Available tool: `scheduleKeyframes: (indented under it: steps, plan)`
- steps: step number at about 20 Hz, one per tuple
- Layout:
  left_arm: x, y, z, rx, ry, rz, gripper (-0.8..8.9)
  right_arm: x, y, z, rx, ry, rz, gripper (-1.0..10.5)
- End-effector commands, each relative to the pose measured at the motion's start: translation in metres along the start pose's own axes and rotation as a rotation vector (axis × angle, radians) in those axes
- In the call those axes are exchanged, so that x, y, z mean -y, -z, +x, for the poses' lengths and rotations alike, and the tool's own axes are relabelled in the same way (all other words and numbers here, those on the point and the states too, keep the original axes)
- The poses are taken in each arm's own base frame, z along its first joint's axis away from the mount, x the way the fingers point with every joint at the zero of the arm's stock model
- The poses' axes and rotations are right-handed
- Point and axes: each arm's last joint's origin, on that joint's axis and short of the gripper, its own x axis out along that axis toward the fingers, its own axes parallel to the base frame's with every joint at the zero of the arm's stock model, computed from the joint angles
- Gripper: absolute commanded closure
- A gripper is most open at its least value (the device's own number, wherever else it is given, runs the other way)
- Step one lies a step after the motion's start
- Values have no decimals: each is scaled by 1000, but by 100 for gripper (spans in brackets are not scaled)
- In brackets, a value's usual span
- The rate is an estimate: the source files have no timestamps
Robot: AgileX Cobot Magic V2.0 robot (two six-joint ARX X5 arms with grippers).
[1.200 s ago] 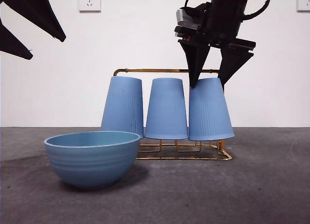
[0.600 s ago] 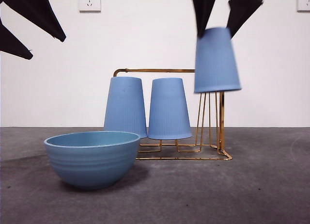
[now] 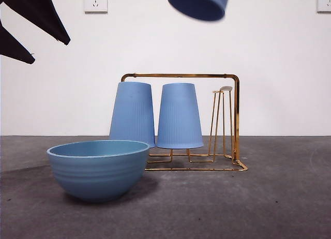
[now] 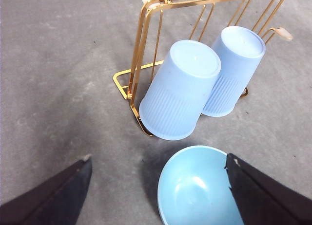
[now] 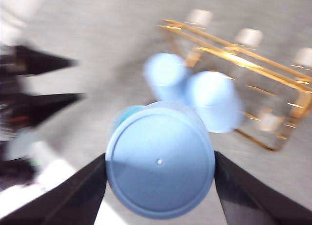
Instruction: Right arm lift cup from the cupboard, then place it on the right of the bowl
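Observation:
My right gripper (image 5: 160, 186) is shut on a blue ribbed cup (image 5: 160, 164), held upside down high above the table. In the front view only the cup's rim end (image 3: 199, 3) shows at the top edge, above the gold wire cupboard (image 3: 235, 115). Two more blue cups (image 3: 132, 112) (image 3: 178, 116) stand upside down on the cupboard's pegs; its right peg (image 3: 222, 120) is bare. The wide blue bowl (image 3: 98, 166) sits in front left of the cupboard. My left gripper (image 4: 156, 196) is open, hovering above the bowl (image 4: 197, 186) and to the left.
The left arm's black jaws (image 3: 31, 21) show at the top left of the front view. Grey table (image 3: 279, 197) stretches right of the bowl and cupboard. White wall with sockets (image 3: 95, 0) behind.
The right gripper has lifted the right-hand cup off its peg and up to the left, almost out of the front view. The peg now stands bare. The left arm has not moved.

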Motion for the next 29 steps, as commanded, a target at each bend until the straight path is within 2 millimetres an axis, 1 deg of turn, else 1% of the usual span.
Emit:
scheduleKeyframes:
  steps: [1,3,5,8,10,12,15,17,19,22,25,29]
  plan:
    - [1,-6,-1,15,2,17,375,-1,16,-3,-80,-14,51,681]
    - [1,-6,-1,13,2,16,375,9,37,-1,-129,-24,101,681]
    - [1,-6,-1,14,2,16,375,22,65,8,-168,-14,143,681]
    - [1,-6,-1,14,3,0,375,40,103,32,-127,-138,208,681]
    - [1,-6,-1,14,4,-30,375,53,119,51,-79,-260,263,681]
    - [3,-6,-1,8,39,-84,375,65,128,72,-47,-362,309,680]
    - [7,-4,-2,-36,207,-179,375,81,134,99,22,-412,343,680]
    - [11,-4,-3,-62,328,-237,375,88,133,114,52,-469,361,679]
    - [13,-3,-4,-84,405,-264,375,94,130,127,62,-511,375,659]
    - [16,0,-3,-123,424,-280,375,103,124,145,50,-548,385,653]
    - [18,4,-3,-170,436,-303,375,109,122,160,17,-594,401,653]
    - [21,6,2,-220,506,-345,375,115,122,167,4,-602,415,653]
